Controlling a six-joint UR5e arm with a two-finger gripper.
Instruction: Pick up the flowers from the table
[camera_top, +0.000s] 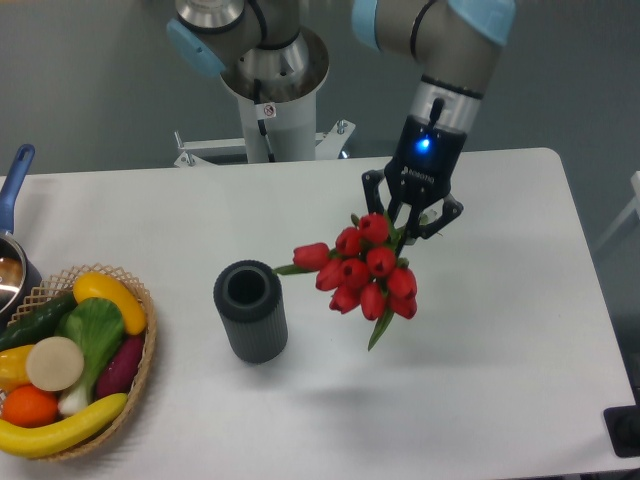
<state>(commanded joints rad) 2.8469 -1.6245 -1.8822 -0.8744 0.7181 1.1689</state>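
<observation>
flowers (365, 270) in hand (411, 212), right of cylinder (250, 311)

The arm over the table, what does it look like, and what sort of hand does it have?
The arm is made of smooth silver-grey tubes, with light blue caps at the joints. Its wrist section narrows into a black part where a small blue light glows. The hand at the end is black, with short dark fingers spread like a small claw. A second silver and blue joint sits above a white pedestal behind the table.
</observation>
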